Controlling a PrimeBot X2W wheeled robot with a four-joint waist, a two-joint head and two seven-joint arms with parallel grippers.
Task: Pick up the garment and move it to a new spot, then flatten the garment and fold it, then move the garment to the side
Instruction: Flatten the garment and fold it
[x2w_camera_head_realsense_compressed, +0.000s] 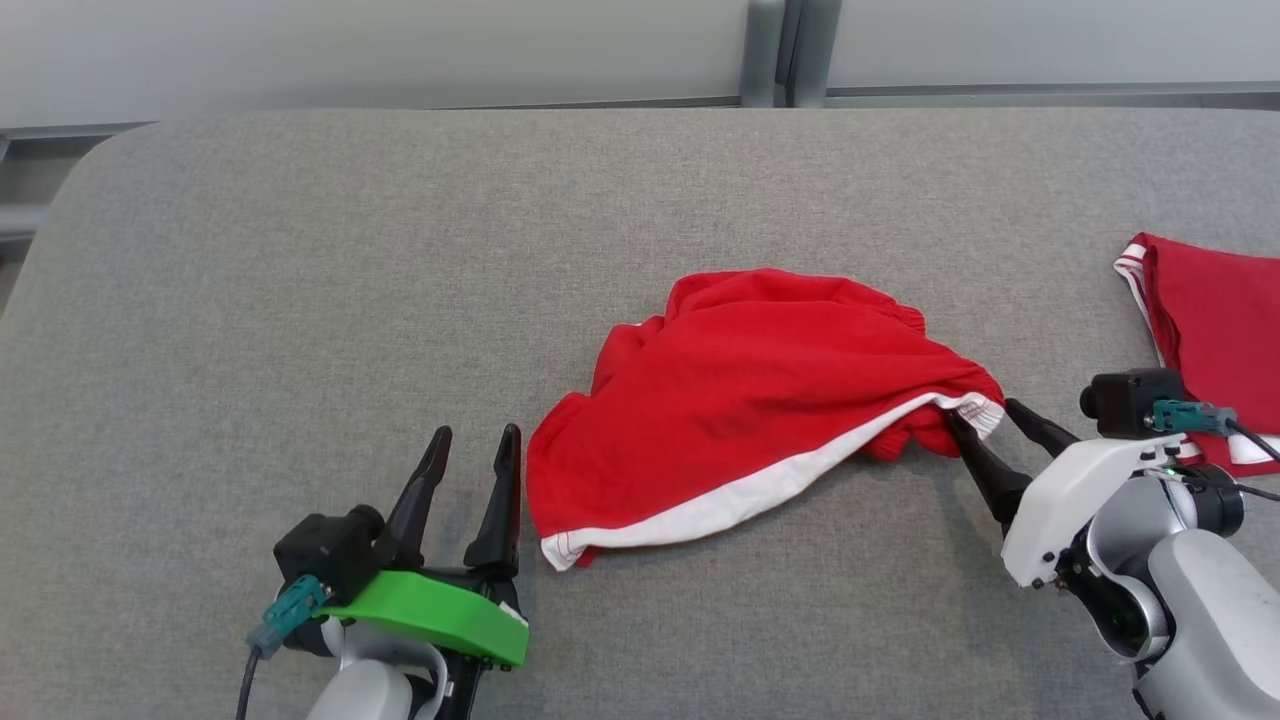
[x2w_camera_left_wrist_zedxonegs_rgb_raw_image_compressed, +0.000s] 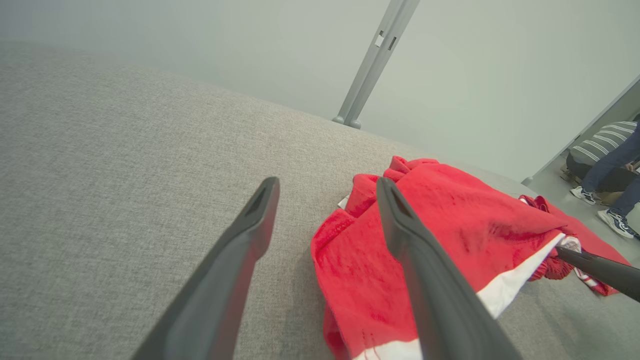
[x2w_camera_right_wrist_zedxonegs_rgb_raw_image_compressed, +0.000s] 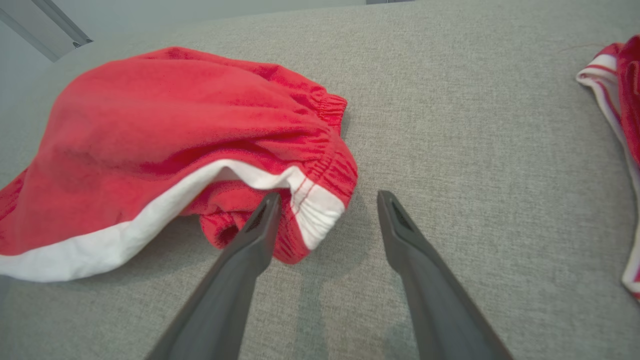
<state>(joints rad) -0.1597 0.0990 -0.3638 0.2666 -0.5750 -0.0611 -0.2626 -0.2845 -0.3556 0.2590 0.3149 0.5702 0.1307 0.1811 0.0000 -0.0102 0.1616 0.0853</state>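
The red garment (x2w_camera_head_realsense_compressed: 760, 400) lies crumpled near the middle of the grey worktop (x2w_camera_head_realsense_compressed: 300, 250), its white hem toward the front edge; the right hand (x2w_camera_head_realsense_compressed: 980, 410), its 2 fingers spread and gripping nothing, touches the garment's right corner; the left hand (x2w_camera_head_realsense_compressed: 476, 433) gapes empty near the front edge, just beside the garment's left corner; 1 more red cloth (x2w_camera_head_realsense_compressed: 1210, 310) lies at the right edge.

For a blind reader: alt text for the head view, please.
A crumpled, white-trimmed red garment lies on a grey surface. The right pincer is open at its right end, the left pincer open near its left corner. Another red garment lies far right.
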